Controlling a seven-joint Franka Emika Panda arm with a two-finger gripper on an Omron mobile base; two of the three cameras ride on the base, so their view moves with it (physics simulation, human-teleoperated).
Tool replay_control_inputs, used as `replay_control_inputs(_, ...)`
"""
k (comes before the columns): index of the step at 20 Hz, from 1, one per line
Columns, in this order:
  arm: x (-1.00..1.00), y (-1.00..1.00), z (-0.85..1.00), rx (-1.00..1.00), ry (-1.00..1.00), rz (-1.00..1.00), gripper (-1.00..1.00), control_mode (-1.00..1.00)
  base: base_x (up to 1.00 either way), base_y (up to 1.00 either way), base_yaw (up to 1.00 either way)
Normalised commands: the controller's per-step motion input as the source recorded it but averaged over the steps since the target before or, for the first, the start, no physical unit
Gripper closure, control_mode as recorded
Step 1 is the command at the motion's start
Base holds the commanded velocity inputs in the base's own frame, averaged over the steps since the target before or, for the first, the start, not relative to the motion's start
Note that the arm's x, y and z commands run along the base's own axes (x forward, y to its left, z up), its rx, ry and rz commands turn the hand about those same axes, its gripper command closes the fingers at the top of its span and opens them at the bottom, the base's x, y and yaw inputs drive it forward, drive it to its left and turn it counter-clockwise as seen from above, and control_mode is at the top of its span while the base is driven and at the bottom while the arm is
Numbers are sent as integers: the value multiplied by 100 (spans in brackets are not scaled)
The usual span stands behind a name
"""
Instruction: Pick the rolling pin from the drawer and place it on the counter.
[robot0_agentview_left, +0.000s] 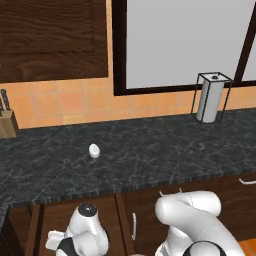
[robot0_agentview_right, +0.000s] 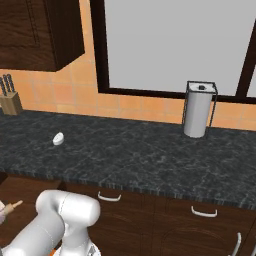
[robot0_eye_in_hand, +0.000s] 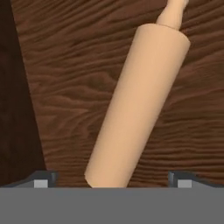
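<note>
while our gripper (robot0_eye_in_hand: 109, 181) hangs spread wide, the rolling pin (robot0_eye_in_hand: 138, 105) lies between its tips, near the drawer (robot0_eye_in_hand: 61, 87) wall.

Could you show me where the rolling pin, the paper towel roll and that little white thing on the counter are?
rolling pin (robot0_eye_in_hand: 138, 105), hand view, middle of its barrel.
paper towel roll (robot0_agentview_left: 209, 102), left base view, middle of the white roll.
small white object (robot0_agentview_left: 94, 150), left base view, its centre, on the counter.

One rolling pin (robot0_eye_in_hand: 138, 103) in one drawer (robot0_eye_in_hand: 65, 87); one counter (robot0_agentview_left: 150, 155) with one small white oval object (robot0_agentview_left: 94, 150), one paper towel holder (robot0_agentview_left: 210, 98) and one knife block (robot0_agentview_left: 7, 121); one gripper (robot0_eye_in_hand: 112, 180)
</note>
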Motion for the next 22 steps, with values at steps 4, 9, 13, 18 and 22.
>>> replay_control_inputs(4, 28, -18, 0, 0, 6, 0, -100, -100, 0, 0, 0)
replay_control_inputs(9, 21, -24, -10, 0, 4, 0, -100, -100, 0, 0, 0)
replay_control_inputs(13, 14, -5, -28, 0, 1, 0, -100, -100, 0, 0, 0)
replay_control_inputs(18, 7, 8, -15, -4, 3, -1, -100, -100, 0, 0, 0)
replay_control_inputs(22, 19, 28, -12, -10, 7, 0, -100, -100, 0, 0, 0)
